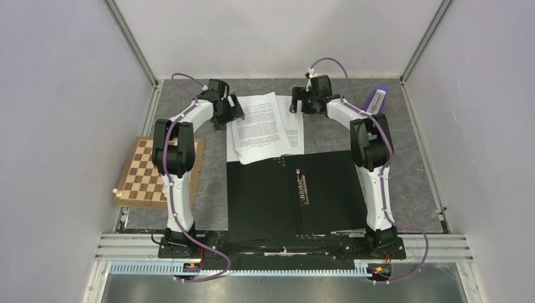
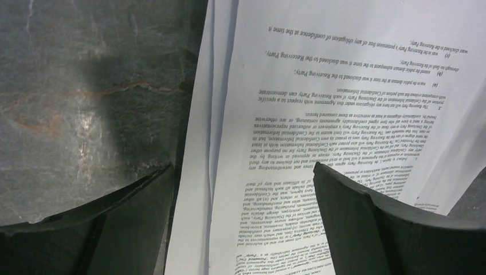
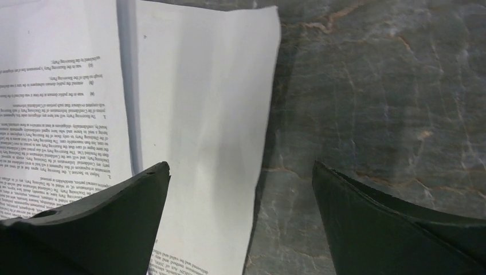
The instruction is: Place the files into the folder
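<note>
The files (image 1: 262, 128), white printed sheets in a loose stack, lie on the grey table beyond the folder (image 1: 265, 202). The folder lies open, black inside up, with its metal spine clip (image 1: 303, 187) in the middle. My left gripper (image 1: 228, 112) is open at the stack's left edge; in the left wrist view its fingers straddle that edge of the files (image 2: 275, 143). My right gripper (image 1: 299, 103) is open at the stack's far right corner; in the right wrist view its fingers straddle the right edge of the files (image 3: 200, 132). Neither holds anything.
A checkered wooden chessboard (image 1: 144, 178) with a small pale piece (image 1: 115, 190) lies at the left edge. A purple-and-white object (image 1: 376, 100) lies at the back right. Grey walls enclose the table on three sides.
</note>
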